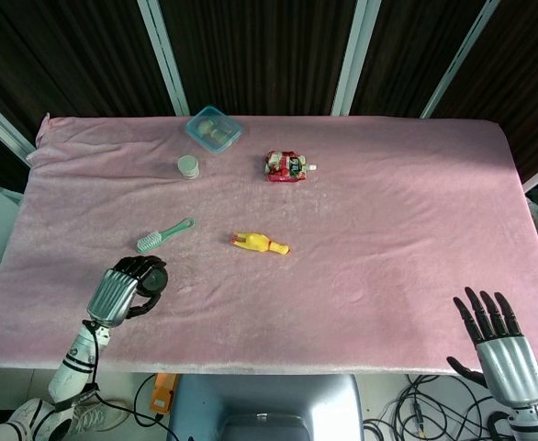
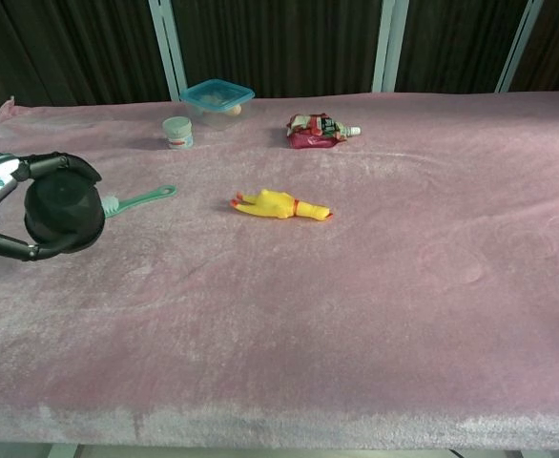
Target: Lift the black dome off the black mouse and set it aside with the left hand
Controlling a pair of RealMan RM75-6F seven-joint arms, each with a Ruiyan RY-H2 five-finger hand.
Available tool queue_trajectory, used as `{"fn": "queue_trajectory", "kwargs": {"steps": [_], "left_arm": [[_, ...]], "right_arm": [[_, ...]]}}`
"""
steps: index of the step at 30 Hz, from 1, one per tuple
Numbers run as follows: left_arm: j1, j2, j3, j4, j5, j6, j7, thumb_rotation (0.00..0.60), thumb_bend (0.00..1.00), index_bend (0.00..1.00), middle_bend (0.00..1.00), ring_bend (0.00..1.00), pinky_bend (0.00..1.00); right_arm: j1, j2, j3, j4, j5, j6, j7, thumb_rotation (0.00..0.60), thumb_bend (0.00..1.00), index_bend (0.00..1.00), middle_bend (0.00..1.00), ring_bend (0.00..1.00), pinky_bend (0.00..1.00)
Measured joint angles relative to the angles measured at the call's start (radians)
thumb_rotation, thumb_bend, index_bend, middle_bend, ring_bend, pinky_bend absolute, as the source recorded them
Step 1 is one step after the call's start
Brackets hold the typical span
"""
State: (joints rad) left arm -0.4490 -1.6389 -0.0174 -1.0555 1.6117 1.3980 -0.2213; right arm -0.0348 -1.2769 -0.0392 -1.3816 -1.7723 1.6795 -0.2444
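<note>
We see the left hand (image 2: 12, 215) gripping the black dome (image 2: 65, 212), its fingers curled over the top and under the lower edge, at the near left of the pink cloth-covered table (image 1: 388, 230). In the head view the same left hand (image 1: 120, 290) wraps the dome (image 1: 150, 277) near the table's front edge. The dome looks raised off the cloth in the chest view, though we cannot tell its height for sure. No black mouse shows in either view.

A green brush (image 2: 138, 199) lies just beyond the dome, its bristled end partly hidden behind it. A yellow rubber chicken (image 2: 279, 205) lies near the middle of the table. Farther back stand a small white jar (image 2: 176, 132) and a blue-lidded container (image 2: 217, 98), with a red pouch (image 2: 318, 131) to their right.

The right hand (image 1: 497, 342) hangs off the table's near right corner, its fingers spread apart and holding nothing.
</note>
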Motion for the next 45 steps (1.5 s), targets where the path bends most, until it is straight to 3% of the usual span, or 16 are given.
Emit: {"fn": "queue_trajectory", "kwargs": {"steps": [8, 15, 19, 24, 31, 35, 40, 45], "left_arm": [[-0.031, 0.071, 0.026, -0.203, -0.010, -0.117, -0.428, 0.600, 0.33, 0.38, 0.37, 0.48, 0.62], [-0.071, 0.136, 0.040, -0.322, -0.027, -0.229, -0.622, 0.600, 0.33, 0.39, 0.38, 0.50, 0.64], [-0.076, 0.143, 0.030, -0.320, -0.050, -0.260, -0.700, 0.600, 0.33, 0.39, 0.38, 0.50, 0.64], [-0.065, 0.112, 0.005, -0.260, -0.078, -0.215, -0.565, 0.600, 0.34, 0.42, 0.40, 0.50, 0.64], [-0.046, 0.019, -0.045, -0.068, -0.098, -0.069, 0.012, 0.600, 0.34, 0.42, 0.41, 0.49, 0.64], [-0.040, -0.016, -0.060, 0.013, -0.099, -0.022, 0.247, 0.600, 0.34, 0.42, 0.41, 0.49, 0.64], [-0.033, -0.031, -0.064, 0.012, -0.102, -0.013, 0.300, 0.600, 0.34, 0.42, 0.41, 0.49, 0.64], [-0.029, -0.016, -0.058, -0.056, -0.104, -0.038, 0.090, 0.600, 0.34, 0.42, 0.38, 0.44, 0.63]], "right_arm": [[-0.003, -0.026, 0.012, 0.022, 0.008, 0.002, -0.014, 0.600, 0.11, 0.00, 0.00, 0.00, 0.15], [-0.002, -0.015, 0.010, 0.008, 0.015, -0.008, -0.013, 0.600, 0.11, 0.00, 0.00, 0.00, 0.15], [0.000, 0.000, 0.002, -0.008, 0.018, -0.026, -0.016, 0.600, 0.11, 0.00, 0.00, 0.00, 0.15], [0.003, 0.006, 0.000, -0.019, 0.023, -0.038, -0.023, 0.600, 0.11, 0.00, 0.00, 0.00, 0.15], [0.006, 0.008, 0.000, -0.026, 0.027, -0.047, -0.031, 0.600, 0.11, 0.00, 0.00, 0.00, 0.15], [0.007, 0.009, 0.000, -0.030, 0.031, -0.053, -0.035, 0.600, 0.11, 0.00, 0.00, 0.00, 0.15], [0.007, 0.011, 0.000, -0.035, 0.034, -0.056, -0.040, 0.600, 0.11, 0.00, 0.00, 0.00, 0.15], [0.008, 0.013, 0.000, -0.039, 0.037, -0.061, -0.045, 0.600, 0.11, 0.00, 0.00, 0.00, 0.15]]}}
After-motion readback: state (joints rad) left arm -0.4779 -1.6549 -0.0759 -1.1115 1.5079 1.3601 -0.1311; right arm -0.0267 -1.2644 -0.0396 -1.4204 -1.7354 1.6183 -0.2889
